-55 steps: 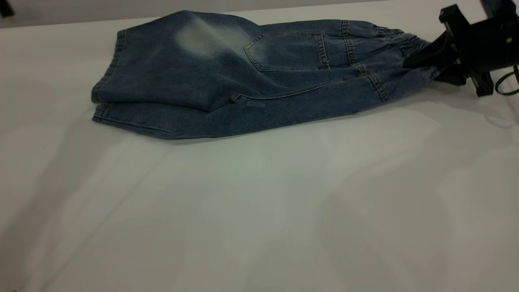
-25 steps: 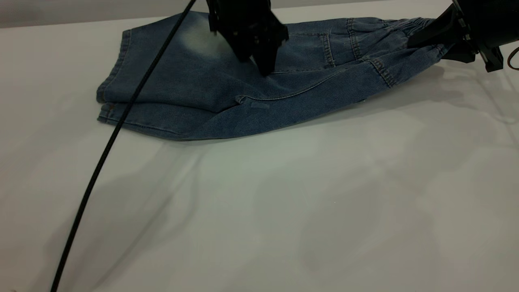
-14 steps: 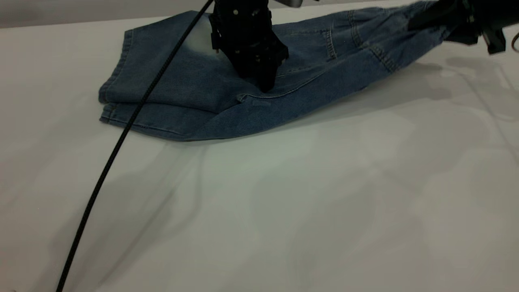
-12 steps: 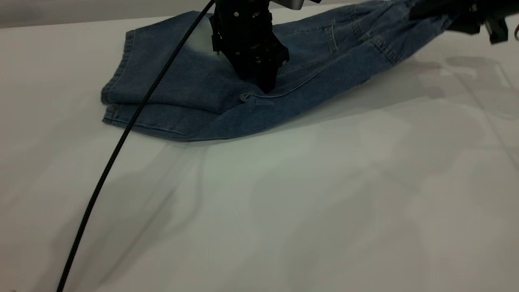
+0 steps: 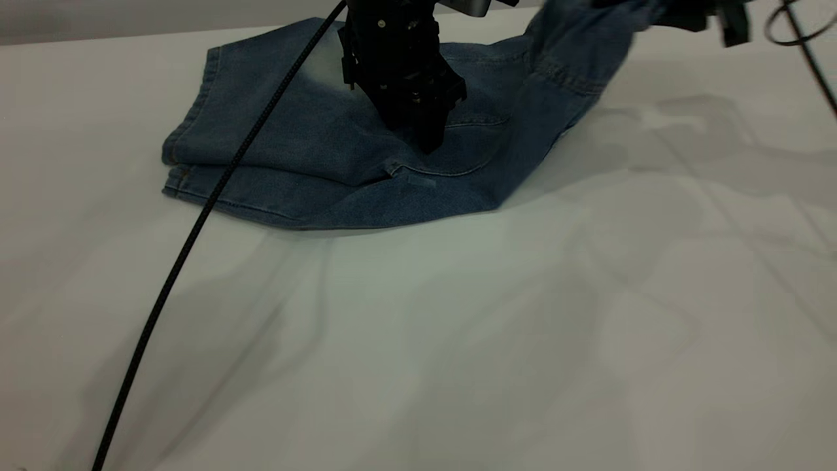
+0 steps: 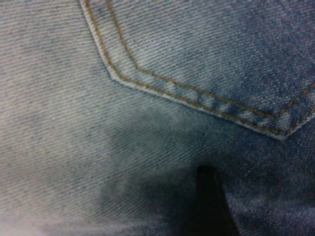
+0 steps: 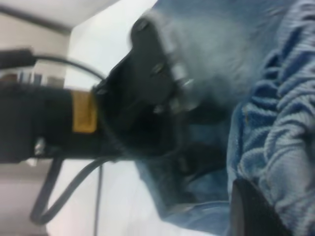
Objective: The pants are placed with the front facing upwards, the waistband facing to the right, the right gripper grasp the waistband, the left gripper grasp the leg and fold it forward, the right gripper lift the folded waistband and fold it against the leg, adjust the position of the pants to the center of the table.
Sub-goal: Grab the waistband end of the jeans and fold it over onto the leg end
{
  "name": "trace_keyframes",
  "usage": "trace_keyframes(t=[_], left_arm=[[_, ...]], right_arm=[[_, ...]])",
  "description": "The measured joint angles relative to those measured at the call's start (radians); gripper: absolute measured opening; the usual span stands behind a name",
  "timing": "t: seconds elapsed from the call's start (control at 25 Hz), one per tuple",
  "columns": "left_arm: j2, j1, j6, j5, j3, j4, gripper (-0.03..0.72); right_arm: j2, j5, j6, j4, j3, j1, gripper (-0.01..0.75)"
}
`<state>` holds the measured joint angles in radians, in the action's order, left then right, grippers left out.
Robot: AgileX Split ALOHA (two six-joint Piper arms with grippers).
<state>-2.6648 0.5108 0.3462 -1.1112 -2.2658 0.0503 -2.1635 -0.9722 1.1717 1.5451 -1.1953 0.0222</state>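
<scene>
Showing the pants (image 5: 314,150) at the far side of the table (image 5: 458,340), left of its middle, folded lengthwise with the leg hems toward the left edge. The left gripper (image 5: 428,134) stands upright on the middle of the garment, its tip pressed into the denim beside the back pocket (image 6: 211,59), whose tan double stitching fills the left wrist view; only one dark fingertip (image 6: 209,206) appears there, but the fingers are spread. A black cable (image 5: 196,222) runs from this arm across the leg and down over the near-left part of the table. The right gripper (image 5: 680,13), at the far right edge and mostly cut off by the frame, pinches the waistband (image 7: 275,118) and holds that end of the pants raised off the table, so the cloth slopes down from it to the flat part. The gathered elastic shows bunched against a dark finger (image 7: 251,211) in the right wrist view.
</scene>
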Motion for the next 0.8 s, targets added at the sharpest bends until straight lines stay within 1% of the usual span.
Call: trace_keyframes(t=[0.16,0.36,0.44,0.6,0.8], left_arm=[[0.000,0.000,0.000,0.000,0.000,0.000,0.461],[0.000,-0.001,0.000,-0.007,0.000,-0.004,0.461],[0.000,-0.001,0.000,-0.024,-0.008,-0.005,0.461],[0.015,-0.001,-0.002,-0.112,-0.051,-0.011,0.461],[0.044,-0.001,0.002,-0.118,-0.121,-0.012,0.461]], right_arm=[[0.000,0.000,-0.030,-0.006,-0.020,-0.062,0.111],[0.000,-0.007,-0.062,-0.013,-0.069,-0.112,0.111],[0.000,-0.009,-0.077,-0.029,-0.085,-0.113,0.111],[0.000,-0.025,-0.086,-0.028,-0.090,-0.112,0.111],[0.002,-0.020,-0.087,-0.010,-0.091,-0.112,0.111]])
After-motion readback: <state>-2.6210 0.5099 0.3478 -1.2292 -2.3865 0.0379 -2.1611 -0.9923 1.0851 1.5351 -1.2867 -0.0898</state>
